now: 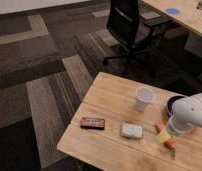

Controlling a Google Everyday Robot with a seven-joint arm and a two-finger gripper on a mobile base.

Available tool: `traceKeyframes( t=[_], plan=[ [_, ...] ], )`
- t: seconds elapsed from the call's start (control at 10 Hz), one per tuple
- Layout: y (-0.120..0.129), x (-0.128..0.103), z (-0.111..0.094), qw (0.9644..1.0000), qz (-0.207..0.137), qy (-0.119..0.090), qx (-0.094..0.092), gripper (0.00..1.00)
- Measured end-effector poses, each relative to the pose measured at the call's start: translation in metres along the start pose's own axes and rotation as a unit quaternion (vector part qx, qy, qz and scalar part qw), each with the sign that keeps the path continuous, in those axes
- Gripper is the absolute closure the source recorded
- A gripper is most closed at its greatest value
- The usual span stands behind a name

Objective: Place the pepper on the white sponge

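Wooden tabletop, seen from above at an angle.

- The pepper lies flat near the tabletop's near edge, toward its right end. It is orange-red, with its thin stem pointing at that edge. It is not on the white sponge; the two are apart.
- The white sponge lies flat about midway along the near edge, with nothing on top of it.
- A pale yellow finger of the tool shows over the pepper. A small orange bit lies by the finger's far side – cannot tell what it is.
- A dark brown-red bar lies left of the sponge, toward the tabletop's left corner.
- A white cup stands upright further in from the near edge, beyond the sponge.
- The tool is at the end of the white arm over the tabletop's right part, just beyond the pepper – open or closed, cannot tell. The pepper lies on the wood, not held.
- A dark round object is partly hidden behind the arm.
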State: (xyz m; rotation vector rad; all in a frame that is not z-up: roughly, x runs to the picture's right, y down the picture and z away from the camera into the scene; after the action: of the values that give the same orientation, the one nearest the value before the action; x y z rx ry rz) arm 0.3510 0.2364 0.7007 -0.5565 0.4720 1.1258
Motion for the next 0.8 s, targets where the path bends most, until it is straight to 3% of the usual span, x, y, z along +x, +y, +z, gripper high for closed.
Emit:
traceKeyframes(
  t=[0.3,0.8],
  plan=[
    [0.005,-0.004,0.016,0.9999,-0.008,0.000,-0.013,0.20],
    [0.008,0.006,0.034,0.9991,0.003,0.023,-0.036,0.20]
  ],
)
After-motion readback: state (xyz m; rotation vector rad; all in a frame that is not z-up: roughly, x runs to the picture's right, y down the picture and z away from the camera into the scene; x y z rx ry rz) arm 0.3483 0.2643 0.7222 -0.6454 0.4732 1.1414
